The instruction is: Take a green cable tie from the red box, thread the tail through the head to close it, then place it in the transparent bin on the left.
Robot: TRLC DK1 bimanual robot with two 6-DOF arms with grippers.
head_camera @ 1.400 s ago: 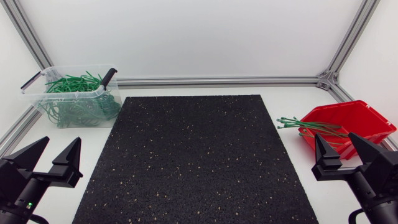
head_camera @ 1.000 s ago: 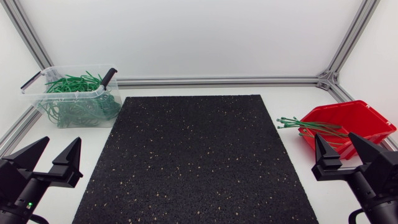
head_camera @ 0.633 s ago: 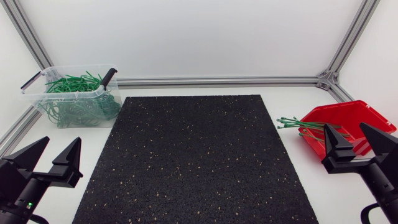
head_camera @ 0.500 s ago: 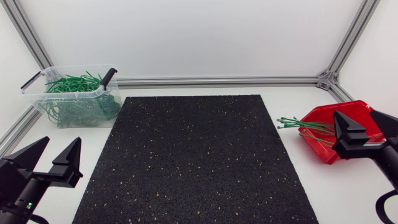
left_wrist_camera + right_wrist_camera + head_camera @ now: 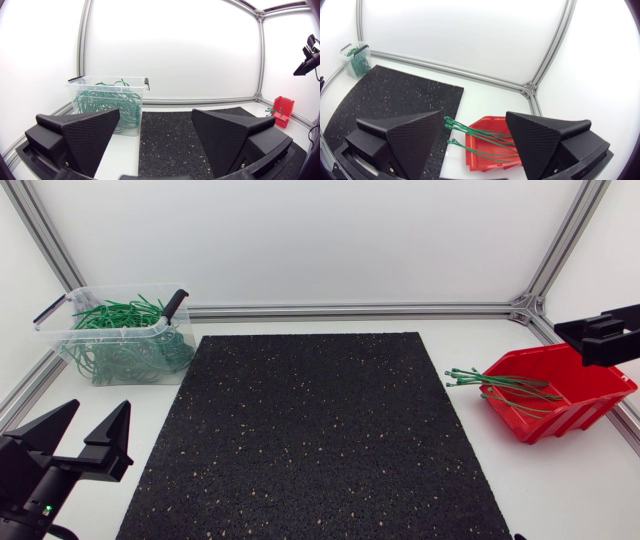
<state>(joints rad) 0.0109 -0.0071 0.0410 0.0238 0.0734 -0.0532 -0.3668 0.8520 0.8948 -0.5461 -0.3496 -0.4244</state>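
Note:
The red box (image 5: 575, 402) stands at the table's right, tilted, with several green cable ties (image 5: 497, 384) sticking out over its left rim. My right gripper (image 5: 598, 331) hangs high above the box. In the right wrist view it (image 5: 475, 117) is open and looks down on the box (image 5: 492, 150) and the ties (image 5: 472, 134), with nothing between its fingers. The transparent bin (image 5: 120, 338) at the back left holds many closed green ties. My left gripper (image 5: 98, 410) stands open and empty at the front left, facing the bin (image 5: 107, 102).
A black speckled mat (image 5: 315, 430) covers the middle of the table. Aluminium frame rails (image 5: 350, 310) run along the back and side edges. White table shows between the mat and the red box.
My right arm has risen from the front right and moved back, and now hangs over the red box. The left arm has not moved.

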